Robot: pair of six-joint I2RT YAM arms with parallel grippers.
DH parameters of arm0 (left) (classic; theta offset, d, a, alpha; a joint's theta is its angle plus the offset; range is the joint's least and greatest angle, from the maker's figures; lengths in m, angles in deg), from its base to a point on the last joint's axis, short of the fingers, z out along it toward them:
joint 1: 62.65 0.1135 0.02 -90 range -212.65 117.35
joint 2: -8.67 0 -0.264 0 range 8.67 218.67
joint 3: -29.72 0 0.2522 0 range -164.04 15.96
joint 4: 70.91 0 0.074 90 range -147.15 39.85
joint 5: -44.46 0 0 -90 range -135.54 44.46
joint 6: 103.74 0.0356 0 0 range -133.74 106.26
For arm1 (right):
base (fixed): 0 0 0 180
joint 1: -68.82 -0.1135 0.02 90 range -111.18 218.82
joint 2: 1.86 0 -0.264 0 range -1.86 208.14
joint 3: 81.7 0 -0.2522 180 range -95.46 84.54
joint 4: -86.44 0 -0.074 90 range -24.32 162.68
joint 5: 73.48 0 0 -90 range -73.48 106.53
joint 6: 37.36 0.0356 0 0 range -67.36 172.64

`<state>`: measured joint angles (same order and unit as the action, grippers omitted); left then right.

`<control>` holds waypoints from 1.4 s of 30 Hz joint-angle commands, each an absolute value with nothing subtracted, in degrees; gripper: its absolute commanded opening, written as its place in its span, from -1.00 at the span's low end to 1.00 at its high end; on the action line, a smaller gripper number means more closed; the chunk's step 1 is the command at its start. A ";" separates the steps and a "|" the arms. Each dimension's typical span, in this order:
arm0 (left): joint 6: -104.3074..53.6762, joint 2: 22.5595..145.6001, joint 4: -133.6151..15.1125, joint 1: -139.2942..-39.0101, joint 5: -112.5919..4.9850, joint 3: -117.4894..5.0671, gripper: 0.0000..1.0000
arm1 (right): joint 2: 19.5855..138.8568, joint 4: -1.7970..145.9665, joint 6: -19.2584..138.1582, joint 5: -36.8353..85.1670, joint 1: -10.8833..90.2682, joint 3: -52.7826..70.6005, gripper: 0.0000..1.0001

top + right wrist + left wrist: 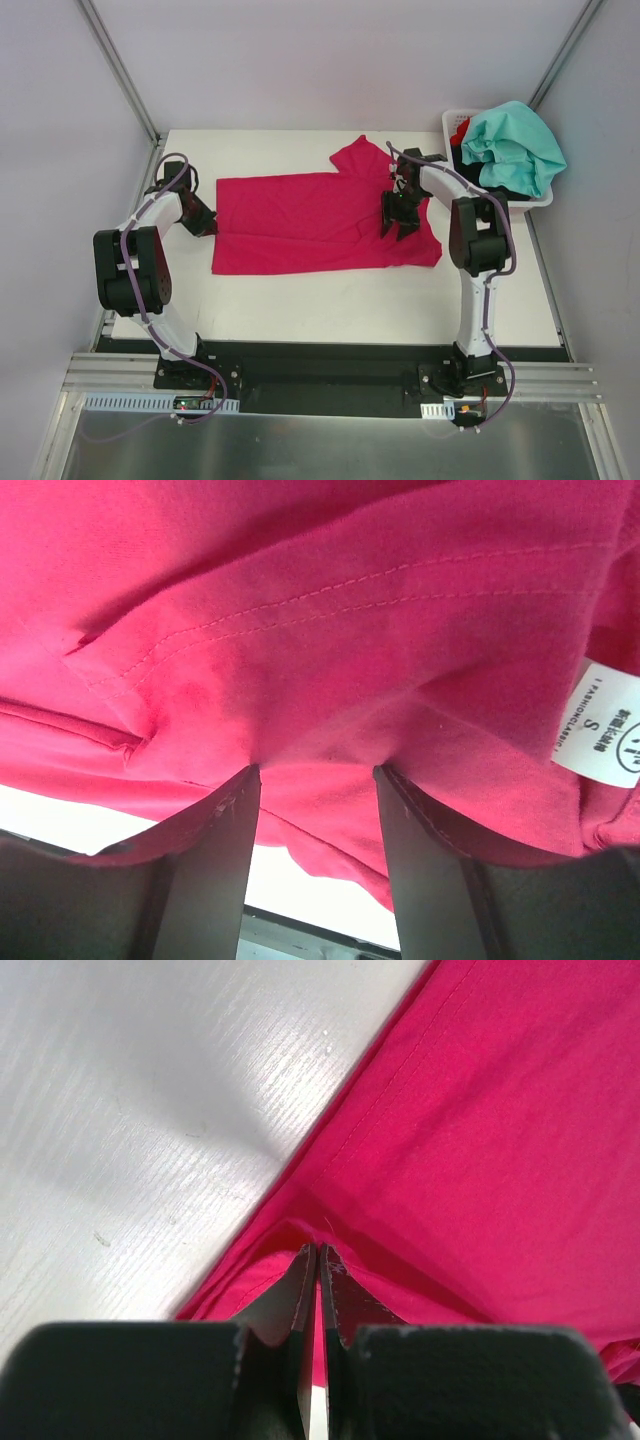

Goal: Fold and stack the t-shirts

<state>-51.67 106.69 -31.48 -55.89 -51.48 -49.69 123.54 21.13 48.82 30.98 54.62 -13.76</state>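
Left gripper (pixel 205 222) first: from the top cam it's parked right at the left hem of the magenta t-shirt (pixel 300 225), which lies spread mostly flat across the middle of the white table (pixel 350 300) with one sleeve poking toward the far edge. The right gripper (pixel 400 222) is over the shirt's right end. Over in the far right corner the white basket (pixel 452 122) has a teal t-shirt (pixel 515 145) heaped on top, with a black t-shirt (pixel 495 182) and a bit of a red t-shirt (pixel 460 130) under it. On the left wrist cam I see the fingers clamped together on the hem, the pink cloth puckering up around the tips, bare table off to the left. On the right wrist cam the fingers stand apart, not squeezing anything. Pink cloth with stitched seams drapes just past the tips, and a small white label (pixel 608 725) marked S sits off to the right.
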 commanded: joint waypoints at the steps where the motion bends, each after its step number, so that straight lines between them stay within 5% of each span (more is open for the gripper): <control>1: -50.21 103.86 -28.94 -55.62 -50.55 -52.07 -1.00 | 125.49 17.40 49.56 28.83 54.32 -17.06 0.08; 34: -49.51 111.51 -28.05 -52.81 -51.70 -54.45 -0.95 | 126.46 15.38 48.51 29.01 53.70 -18.64 0.05; 38: -49.51 111.07 -28.32 -52.90 -52.05 -53.65 -0.23 | 126.37 15.38 48.24 28.92 53.70 -18.64 0.05; 39: -49.51 110.63 -28.32 -52.90 -52.05 -53.56 0.67 | 126.20 15.38 48.24 28.92 53.79 -18.47 0.05; 40: -49.51 110.28 -28.32 -52.98 -52.22 -53.39 0.96 | 126.11 15.38 48.15 28.83 53.79 -18.38 0.05; 42: -49.25 108.44 -28.23 -53.07 -52.13 -53.30 0.98 | 125.58 15.29 47.89 28.92 53.70 -18.46 0.05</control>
<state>-50.18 111.57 -28.72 -53.55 -51.65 -53.60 126.39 17.20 48.76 30.63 54.03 -18.11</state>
